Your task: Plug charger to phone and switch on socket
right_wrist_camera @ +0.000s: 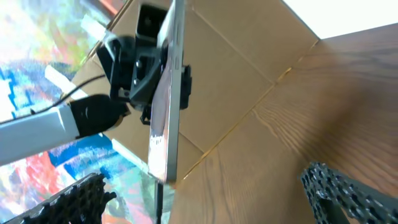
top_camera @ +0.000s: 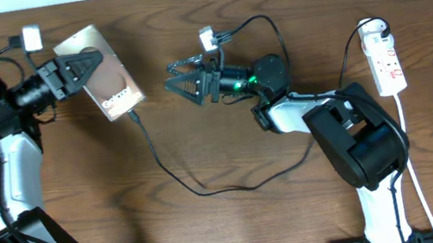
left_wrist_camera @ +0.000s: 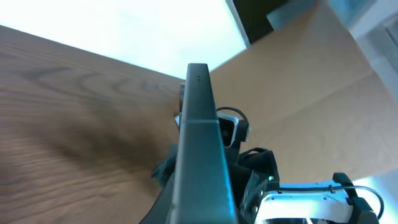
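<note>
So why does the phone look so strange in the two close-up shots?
Left wrist: the phone sits edge-on right at the lens, soft, with blown-out white behind. Right wrist: its edge is sharper, the near fingers' ridges clear. Overhead: evenly lit, crisp.

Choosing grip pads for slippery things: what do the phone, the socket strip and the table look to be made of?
The phone: glossy bronze face with reflections, probably glass or polished plastic. The socket: plain white, smooth casing, likely moulded plastic. The table: brown with visible grain, either wood or wood-look laminate; I cannot tell which.
</note>
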Tool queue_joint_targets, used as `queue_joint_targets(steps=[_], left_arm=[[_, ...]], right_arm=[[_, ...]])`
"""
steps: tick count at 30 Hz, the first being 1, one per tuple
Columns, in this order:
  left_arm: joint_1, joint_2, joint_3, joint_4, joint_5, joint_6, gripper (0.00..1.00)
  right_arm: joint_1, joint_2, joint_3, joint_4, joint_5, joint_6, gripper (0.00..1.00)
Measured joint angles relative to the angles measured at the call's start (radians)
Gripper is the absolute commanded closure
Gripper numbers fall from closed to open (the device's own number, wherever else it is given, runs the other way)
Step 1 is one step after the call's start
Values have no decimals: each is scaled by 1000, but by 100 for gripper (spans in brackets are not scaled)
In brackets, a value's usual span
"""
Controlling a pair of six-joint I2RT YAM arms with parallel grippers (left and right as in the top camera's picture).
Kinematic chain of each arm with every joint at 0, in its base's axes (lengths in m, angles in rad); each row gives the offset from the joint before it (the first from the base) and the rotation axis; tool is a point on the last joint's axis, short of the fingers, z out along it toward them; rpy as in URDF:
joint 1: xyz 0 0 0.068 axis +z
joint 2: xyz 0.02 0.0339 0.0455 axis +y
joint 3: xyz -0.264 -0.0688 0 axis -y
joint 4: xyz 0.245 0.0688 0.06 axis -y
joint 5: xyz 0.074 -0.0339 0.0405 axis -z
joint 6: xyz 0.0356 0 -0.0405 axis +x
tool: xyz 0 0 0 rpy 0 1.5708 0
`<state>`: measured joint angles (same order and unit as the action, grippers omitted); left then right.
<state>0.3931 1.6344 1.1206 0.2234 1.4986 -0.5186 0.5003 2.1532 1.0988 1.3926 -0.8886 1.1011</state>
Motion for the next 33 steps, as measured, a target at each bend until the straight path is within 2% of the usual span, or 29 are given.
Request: queue_joint_targets(steps=[7,12,16,22,33], left_arm=[[58,0,-3,-205,-24,103,93],[58,7,-7,-485,-156,261,92],[58,11,-10,-623,-286,366,92],[58,11,-10,-683,-452,436,93],[6,23,-10,-694,-588,453,93]], right_arm=[[-63,0,0,0,-54,19,1],[-93,0,0,-2,-101,21,1],[-106,0,0,-47,-128,22,1],[-111,0,0,-108,-144,21,1],[-111,0,0,-168,-167,16,1]])
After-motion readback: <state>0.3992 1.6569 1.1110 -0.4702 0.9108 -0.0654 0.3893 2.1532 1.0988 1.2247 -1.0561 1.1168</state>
